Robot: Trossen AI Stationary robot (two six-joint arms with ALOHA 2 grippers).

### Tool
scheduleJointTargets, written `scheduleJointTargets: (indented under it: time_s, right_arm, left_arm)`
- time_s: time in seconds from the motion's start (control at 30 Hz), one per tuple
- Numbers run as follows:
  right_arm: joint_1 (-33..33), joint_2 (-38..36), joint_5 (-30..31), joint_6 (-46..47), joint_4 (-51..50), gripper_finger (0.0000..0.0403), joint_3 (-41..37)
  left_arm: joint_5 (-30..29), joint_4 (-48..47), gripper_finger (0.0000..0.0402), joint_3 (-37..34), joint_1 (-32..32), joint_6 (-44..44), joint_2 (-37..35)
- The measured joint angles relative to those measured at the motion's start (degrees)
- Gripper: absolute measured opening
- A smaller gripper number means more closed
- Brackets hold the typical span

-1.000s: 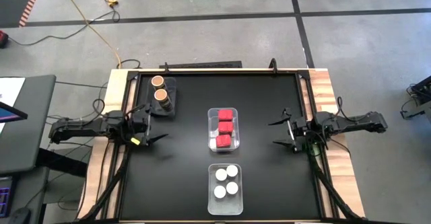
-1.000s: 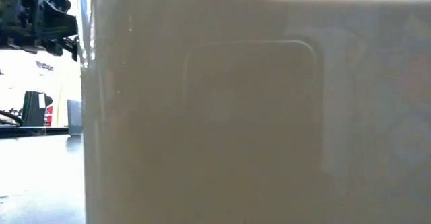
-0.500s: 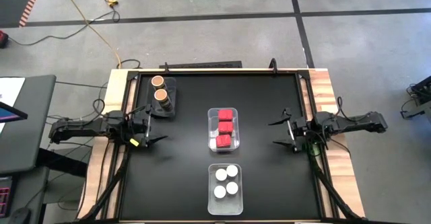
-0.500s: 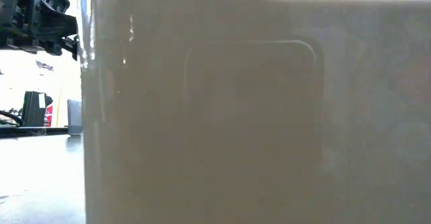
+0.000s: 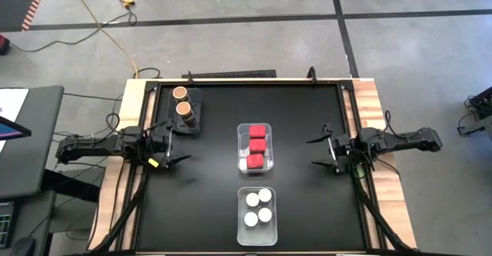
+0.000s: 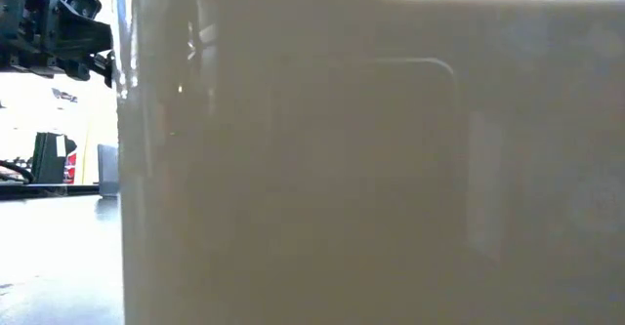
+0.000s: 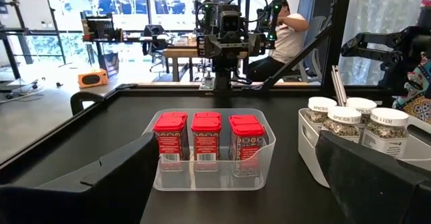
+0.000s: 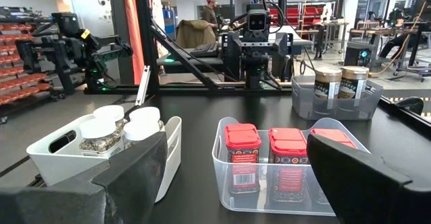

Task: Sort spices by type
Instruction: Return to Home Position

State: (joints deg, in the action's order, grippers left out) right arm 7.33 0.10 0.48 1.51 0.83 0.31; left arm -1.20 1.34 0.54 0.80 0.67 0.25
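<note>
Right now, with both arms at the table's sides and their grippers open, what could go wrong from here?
1. The left gripper sits close beside the dark bin holding the brown-topped jars; a careless swing might clip it.
2. The white bin's wall fills the low view, so table-height checks are blind.
3. The right gripper faces the clear tub across a wider gap, so there is probably less risk there.

Low view: blocked almost wholly by white bin (image 6: 371,169) close to the lens; tabletop (image 6: 59,266) behind it hidden. Right wrist view: third red can (image 8: 331,137) mostly covered by right fingers (image 8: 363,183). Left wrist view: white jars (image 7: 389,124) covered at the base by left fingers (image 7: 377,177).
</note>
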Motion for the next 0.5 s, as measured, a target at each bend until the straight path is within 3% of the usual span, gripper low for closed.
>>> scheduleJointTargets:
  time_s: [0.5]
  right_arm:
    - [-0.4, 0.0, 0.0, -2.6, 0.0, 0.0384, 0.0]
  left_arm:
    - [0.0, 0.0, 0.0383, 0.0, 0.0, 0.0, 0.0]
